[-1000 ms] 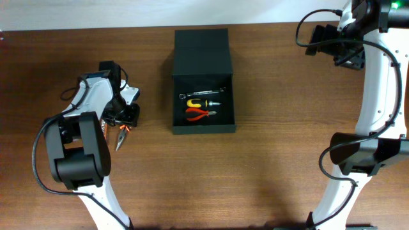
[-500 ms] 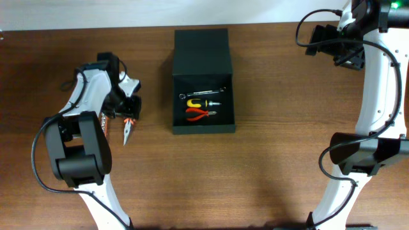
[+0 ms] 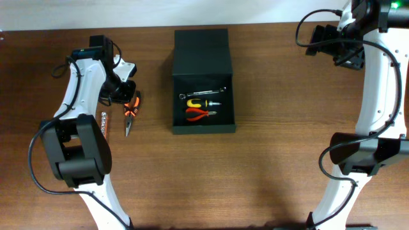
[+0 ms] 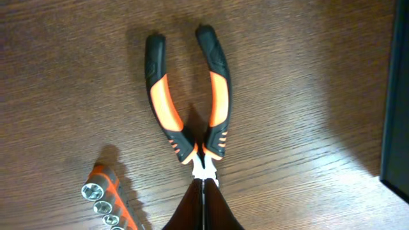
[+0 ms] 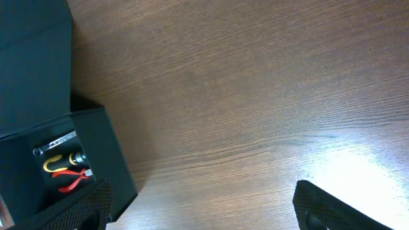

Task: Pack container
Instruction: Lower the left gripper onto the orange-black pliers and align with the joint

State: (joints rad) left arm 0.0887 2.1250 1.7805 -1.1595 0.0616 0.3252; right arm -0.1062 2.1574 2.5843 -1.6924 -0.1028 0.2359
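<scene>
The container (image 3: 203,128), a matte green-black box, sits at the middle rear of the wooden tabletop (image 3: 287,128), its hinged lid (image 3: 201,51) thrown open and lying flat behind it. Three tools lie inside in rows: a silver wrench (image 3: 204,93) farthest back, a yellow-handled tool (image 3: 195,102) below it, and red pliers (image 3: 199,114) nearest the front wall. Any maker's mark on them is too small to read. Left of the box and apart from it are the orange-and-black pliers (image 4: 214,137), handles spread and pointing to the rear. The left end effector (image 4: 203,198) has its dark fingers pressed together over the pliers' joint, though whether it is pinching the tool there is hard to make out. An orange socket rail (image 4: 105,201) lies on the wood just beside the pliers' nose. The right end effector (image 5: 203,207) hangs over bare wood at the far right rear, well apart from the container, its fingers spread wide and holding nothing.
</scene>
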